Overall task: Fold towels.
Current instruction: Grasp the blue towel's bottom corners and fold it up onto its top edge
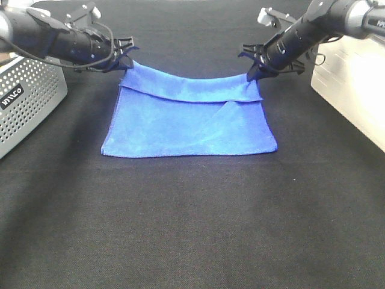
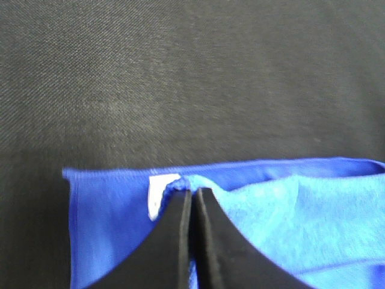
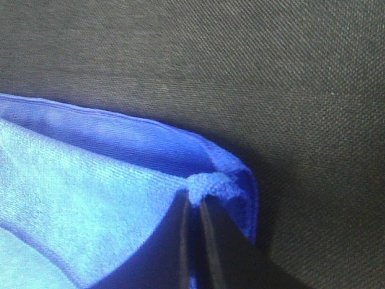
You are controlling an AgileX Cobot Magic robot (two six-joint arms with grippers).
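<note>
A blue towel (image 1: 192,123) lies on the black cloth table, its far edge lifted and sagging between my two grippers. My left gripper (image 1: 124,61) is shut on the towel's far left corner; in the left wrist view the black fingers (image 2: 174,241) pinch the cloth (image 2: 289,211) beside a white tag (image 2: 157,194). My right gripper (image 1: 252,73) is shut on the far right corner; in the right wrist view the fingers (image 3: 198,247) clamp a bunched fold of the towel (image 3: 90,198). The near edge rests flat on the table.
A perforated grey metal box (image 1: 27,99) stands at the left edge. A white box (image 1: 355,84) stands at the right edge. The black table cloth (image 1: 192,229) stretches in front of the towel.
</note>
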